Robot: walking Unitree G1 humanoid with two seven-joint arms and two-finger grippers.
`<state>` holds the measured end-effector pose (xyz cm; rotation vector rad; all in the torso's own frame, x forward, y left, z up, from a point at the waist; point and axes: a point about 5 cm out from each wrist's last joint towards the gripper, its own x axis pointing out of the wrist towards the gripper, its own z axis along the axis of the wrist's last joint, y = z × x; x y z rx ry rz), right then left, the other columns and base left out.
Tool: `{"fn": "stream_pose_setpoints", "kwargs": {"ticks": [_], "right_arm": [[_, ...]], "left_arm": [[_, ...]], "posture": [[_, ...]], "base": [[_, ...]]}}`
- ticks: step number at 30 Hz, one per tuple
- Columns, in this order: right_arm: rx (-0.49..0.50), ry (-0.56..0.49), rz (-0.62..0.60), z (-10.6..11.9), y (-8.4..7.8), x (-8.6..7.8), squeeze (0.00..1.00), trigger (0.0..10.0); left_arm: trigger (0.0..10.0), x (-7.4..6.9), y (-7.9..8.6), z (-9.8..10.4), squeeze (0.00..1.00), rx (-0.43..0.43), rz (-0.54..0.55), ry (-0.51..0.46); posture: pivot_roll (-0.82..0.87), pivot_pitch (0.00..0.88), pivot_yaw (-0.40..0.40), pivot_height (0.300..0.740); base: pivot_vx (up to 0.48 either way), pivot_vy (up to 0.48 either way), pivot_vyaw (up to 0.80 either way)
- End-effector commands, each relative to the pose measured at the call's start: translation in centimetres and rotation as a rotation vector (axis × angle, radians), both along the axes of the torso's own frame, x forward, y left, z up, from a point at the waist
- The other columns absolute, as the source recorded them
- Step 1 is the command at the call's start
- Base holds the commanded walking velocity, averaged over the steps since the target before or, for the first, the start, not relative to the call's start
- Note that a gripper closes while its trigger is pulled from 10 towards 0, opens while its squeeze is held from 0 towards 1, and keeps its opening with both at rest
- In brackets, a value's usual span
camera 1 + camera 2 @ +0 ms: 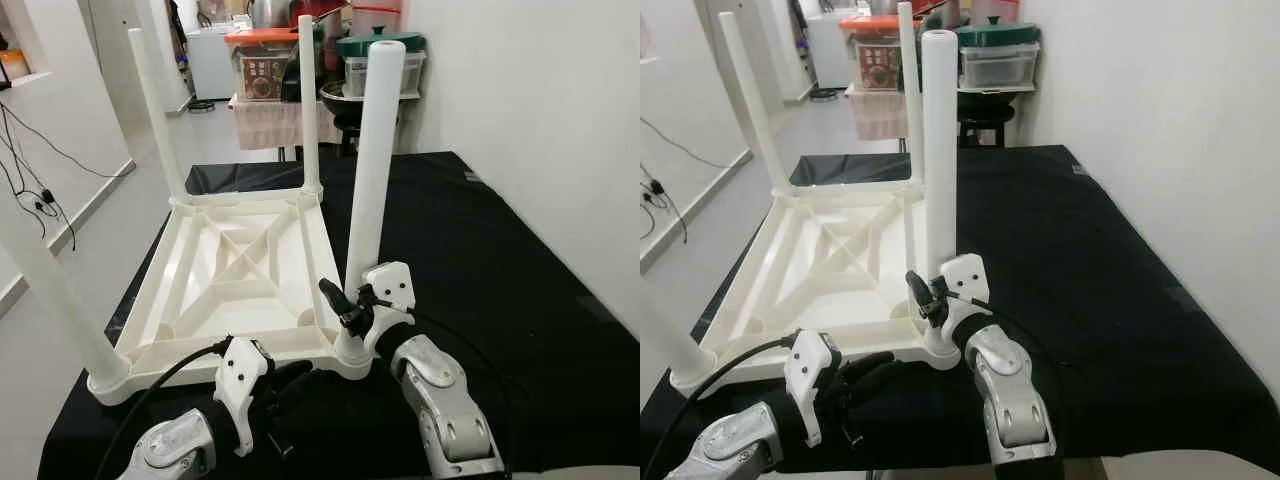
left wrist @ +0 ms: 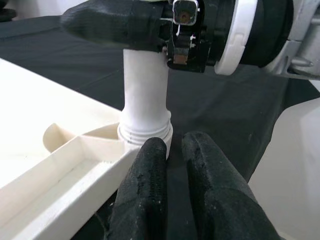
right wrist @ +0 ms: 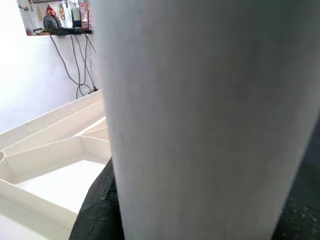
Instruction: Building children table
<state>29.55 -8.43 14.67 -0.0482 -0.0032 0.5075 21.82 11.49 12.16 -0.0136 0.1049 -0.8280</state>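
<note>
A: Where is the table, and how does it lie?

B: The white plastic table top (image 1: 235,270) lies upside down on the black cloth (image 1: 480,260) that covers the work surface, its ribbed underside facing up. Four white legs stand in its corner sockets, pointing upward: the far left leg (image 1: 155,115), the far right leg (image 1: 309,105), the near left leg (image 1: 55,300) and the near right leg (image 1: 372,170).

A: What is the right gripper doing?

B: The right gripper (image 1: 345,305) is clamped on the near right leg, low down, just above the corner socket of the table top. In the left wrist view one black finger (image 2: 112,22) wraps across the leg's front. The right wrist view looks straight at the leg's white surface from very close.

A: And the left one?

B: The left gripper (image 2: 175,195) sits at the near edge of the table top, beside that same corner. Its two fingers lie almost together, only a thin gap between them, holding nothing, their tips just short of the socket collar.

A: Anything behind the table top?

B: Storage boxes (image 1: 265,65) stand past its far edge.
</note>
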Motion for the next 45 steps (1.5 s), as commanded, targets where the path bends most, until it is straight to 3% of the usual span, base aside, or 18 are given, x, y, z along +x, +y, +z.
{"fn": "stream_pose_setpoints", "kwargs": {"ticks": [1,2,3,4,5,7,10,11,12,18,23,24,25,40,42,43,44,45], "right_arm": [[-0.028,0.13,-0.006,-2.6,-0.3,-0.4,0.0,0.0],[-0.014,0.141,0.0,-2.5,-0.3,-0.5,0.0,10.0],[-0.007,0.14,0.044,-2.3,-0.2,-0.5,0.87,10.0],[-0.007,0.14,0.044,-2.3,-0.2,-0.5,0.87,10.0],[0.025,0.135,0.159,-1.7,0.5,-0.8,1.0,10.0],[0.085,0.08,0.339,-0.2,1.0,-1.0,1.0,10.0],[0.1,0.038,0.425,0.6,0.8,-0.8,1.0,10.0],[0.072,0.0,0.521,1.2,0.4,-0.4,0.93,10.0],[0.033,-0.017,0.62,1.6,-0.2,0.0,0.0,10.0],[-0.04,0.028,0.862,2.9,-2.5,2.1,0.0,10.0],[-0.017,0.06,0.893,3.7,-3.5,3.8,0.0,10.0],[-0.012,0.074,0.897,3.7,-3.7,4.1,0.0,2.5],[0.0,0.094,0.915,3.6,-3.9,4.4,0.0,0.0],[0.0,0.137,0.941,1.9,-5.3,3.9,0.0,0.0],[-0.046,0.137,0.883,0.8,-5.9,3.0,0.0,0.0],[-0.083,0.145,0.805,-0.4,-6.0,1.7,0.0,0.0],[-0.102,0.161,0.555,-2.1,-4.4,1.0,0.0,0.0],[-0.102,0.161,0.555,-2.1,-4.4,1.0,0.0,0.0]], "left_arm": [[10.0,0.0,0.3,-0.2,0.0,0.007,0.01,0.007],[10.0,0.0,0.3,-0.2,0.0,0.01,0.007,0.007],[10.0,0.1,0.1,-0.2,0.0,0.01,0.003,0.005],[10.0,0.1,0.1,-0.2,0.0,0.01,0.003,0.005],[10.0,0.2,0.0,-0.1,0.0,0.009,-0.001,0.003],[10.0,0.3,-0.2,-0.1,0.0,0.005,0.0,0.0],[10.0,0.4,-0.2,-0.1,0.0,0.004,0.002,-0.001],[10.0,0.4,-0.2,-0.1,0.0,0.004,0.003,-0.002],[10.0,0.4,-0.2,-0.1,0.0,0.004,0.003,-0.003],[10.0,0.4,-0.3,-0.2,0.0,0.007,0.004,-0.006],[10.0,0.4,-0.3,-0.1,0.0,0.01,0.008,-0.008],[10.0,0.4,-0.2,-0.1,0.0,0.013,0.01,-0.009],[10.0,0.4,-0.2,-0.1,0.0,0.015,0.012,-0.01],[10.0,0.2,-0.3,-0.3,0.0,0.018,0.008,-0.007],[10.0,0.1,-0.3,-0.3,0.0,0.018,0.006,-0.005],[10.0,-0.1,-0.2,-0.3,0.0,0.018,0.005,-0.003],[10.0,-0.2,0.0,-0.4,0.0,0.022,0.007,-0.001],[10.0,-0.2,0.0,-0.4,0.0,0.022,0.007,-0.001]], "posture": [[0.03,0.0,0.009,0.74],[0.03,0.0,0.008,0.74],[0.03,0.0,0.009,0.74],[0.03,0.0,0.009,0.74],[0.03,0.0,0.008,0.74],[0.03,0.0,0.006,0.74],[0.04,0.0,0.002,0.74],[0.04,0.0,0.001,0.74],[0.05,0.0,-0.003,0.74],[0.07,0.0,-0.013,0.74],[0.08,0.0,-0.017,0.74],[0.09,0.0,-0.02,0.74],[0.09,0.0,-0.022,0.74],[0.08,0.0,-0.019,0.74],[0.08,0.0,-0.037,0.74],[0.09,0.0,-0.054,0.74],[0.08,0.0,-0.058,0.74],[0.08,0.0,-0.058,0.74]], "base": [[0.0,0.0,0.0],[0.0,0.0,0.0],[0.0,0.0,0.0],[0.0,0.0,0.0],[0.0,0.0,0.0],[0.0,0.0,0.0],[0.0,0.0,0.0],[0.0,0.0,0.0],[0.0,0.0,0.0],[0.0,0.0,0.0],[0.0,0.0,0.0],[0.0,0.0,0.0],[0.0,0.0,0.0],[0.0,0.0,0.0],[0.0,0.0,0.0],[0.0,0.0,0.0],[0.0,0.0,0.0],[0.0,0.0,0.0]]}}
